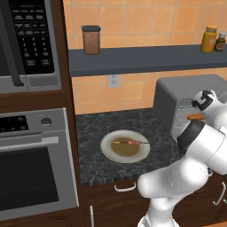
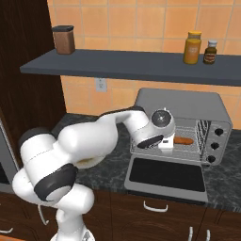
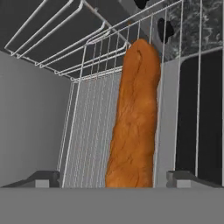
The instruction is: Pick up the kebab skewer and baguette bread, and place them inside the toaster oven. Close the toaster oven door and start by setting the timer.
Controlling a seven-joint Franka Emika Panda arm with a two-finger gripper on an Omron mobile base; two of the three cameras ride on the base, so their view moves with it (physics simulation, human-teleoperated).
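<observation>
1. Dark glass of the toaster oven door (image 2: 165,174) lies dropped flat in front of the toaster oven (image 2: 183,110), nearest the robot's base on that side, so the mouth is open.
2. Just past the door, the end effector (image 3: 113,180) reaches into the mouth. In the hand view its two tips stand wide, one on either side of the baguette bread (image 3: 134,118), with a gap showing on both sides; I judge it released, gripping nothing.
3. The bread lies lengthwise on the wire rack (image 3: 87,127) inside the oven, its far end pointing away from the hand. It looks light, stiff and crusty, so it should stay put on the wires unless nudged on the way out.
4. Farther to the left on the table (image 1: 95,128), the kebab skewer (image 1: 129,142) lies across the white plate (image 1: 108,153), well apart from the oven.
5. The skewer will likely be light, thin and rigid, and apt to roll or pivot. Best hold: across the stick near the middle, by the meat pieces, where there is more to pinch.
6. On the shelf (image 2: 132,66) above stand a brown canister (image 2: 64,39) and two bottles (image 2: 192,47).
</observation>
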